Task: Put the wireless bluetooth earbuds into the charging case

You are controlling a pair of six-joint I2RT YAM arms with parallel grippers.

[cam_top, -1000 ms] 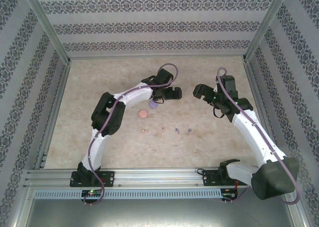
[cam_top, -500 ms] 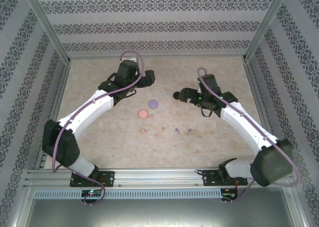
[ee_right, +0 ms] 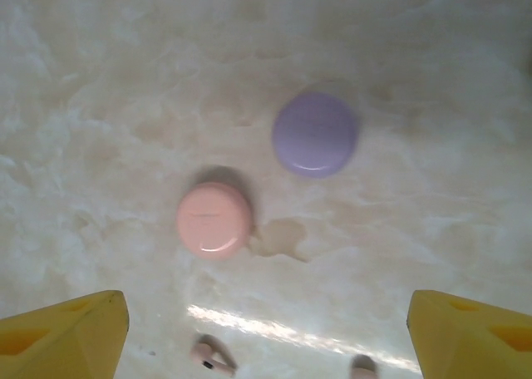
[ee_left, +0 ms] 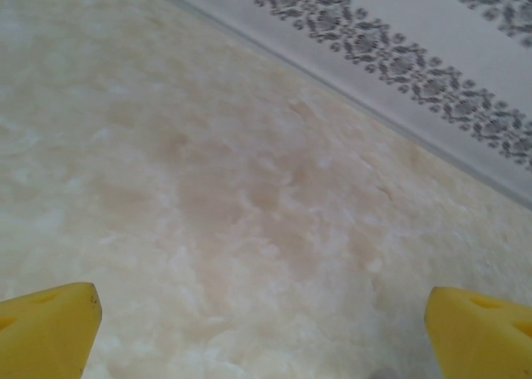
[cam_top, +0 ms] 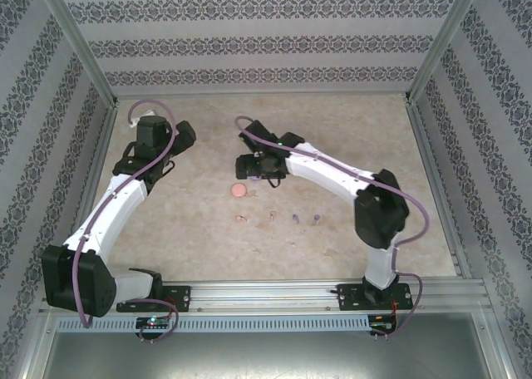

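Step in hand, as judged: approach, with nothing yet grasped and no earbud seated.

Right gripper [ee_right: 268,329]: fingers stand wide apart with nothing between them, poised above the table [ee_right: 91,96]. The pink case [ee_right: 214,219] lies ahead of the fingers, nearer the left finger. The purple case [ee_right: 315,135] lies further ahead, towards the right finger, apart from the pink one. Both cases look shut, lids down.

Earbuds [cam_top: 273,216]: four small ones lie loose in a row on the table, two pinkish and two purple, on the near side of the fingers and clear of both cases. One pink earbud [ee_right: 212,354] lies just inside the left fingertip. Black earbuds cannot be made out.

Left gripper [ee_left: 262,329]: fingers wide, nothing held, bare table ahead up to the wall [ee_left: 465,55], well apart from the work.

Next move, as judged: a case must be opened before any earbud goes in. That calls for centring the fingers over one case and closing on it squarely; a round, smooth shell may slip.
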